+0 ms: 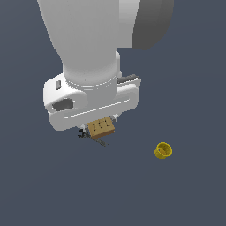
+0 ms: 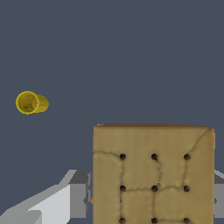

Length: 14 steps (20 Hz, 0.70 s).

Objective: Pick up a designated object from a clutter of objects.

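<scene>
The designated object (image 2: 153,175), a flat tan-brown square block with a grid of grooves and dots, fills the space between my fingers in the wrist view. A grey finger (image 2: 79,194) presses each of its sides. From the exterior view the block (image 1: 102,127) pokes out under the white hand, so my gripper (image 1: 102,125) is shut on it. Of the clutter of objects, a thin dark tool (image 1: 99,141) lies just beneath the block and a yellow cup (image 1: 163,151) stands upright toward the exterior view's right. The arm hides the rest.
The yellow cup (image 2: 31,103) shows its open mouth to the wrist camera, well apart from the block. The floor is a plain dark blue-grey surface. The large white arm body covers the upper middle of the exterior view.
</scene>
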Available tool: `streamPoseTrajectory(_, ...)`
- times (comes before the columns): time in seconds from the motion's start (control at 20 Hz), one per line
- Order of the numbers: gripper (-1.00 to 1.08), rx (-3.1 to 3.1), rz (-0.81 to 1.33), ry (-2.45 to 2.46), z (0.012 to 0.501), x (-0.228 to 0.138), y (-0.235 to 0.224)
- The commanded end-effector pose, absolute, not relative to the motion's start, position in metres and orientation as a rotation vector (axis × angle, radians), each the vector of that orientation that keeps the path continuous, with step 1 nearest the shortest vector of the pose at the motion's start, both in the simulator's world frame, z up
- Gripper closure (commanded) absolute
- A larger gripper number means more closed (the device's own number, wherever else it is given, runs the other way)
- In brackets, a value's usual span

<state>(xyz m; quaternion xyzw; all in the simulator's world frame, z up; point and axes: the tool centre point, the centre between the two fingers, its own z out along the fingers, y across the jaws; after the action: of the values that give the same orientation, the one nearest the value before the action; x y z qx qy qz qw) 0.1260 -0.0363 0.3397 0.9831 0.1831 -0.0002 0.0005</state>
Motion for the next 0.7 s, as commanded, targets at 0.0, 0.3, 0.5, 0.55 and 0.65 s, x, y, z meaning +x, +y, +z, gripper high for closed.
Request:
streamPoseTrajectory(0.0, 1.08, 3.088, -0.001, 0.574, 0.364, 0.125, -0.026)
streamPoseTrajectory(0.3, 1.08, 3.088, 0.000, 0.574, 0.404, 0.126, -0.008)
streamPoseTrajectory(0.5, 1.08, 3.088, 0.000, 0.574, 0.419, 0.127, -0.001)
streamPoseTrajectory(0.55, 1.08, 3.088, 0.000, 0.574, 0.421, 0.128, 0.000)
streamPoseTrajectory(0.65, 1.08, 3.089, 0.000, 0.575, 0.425, 0.128, 0.001)
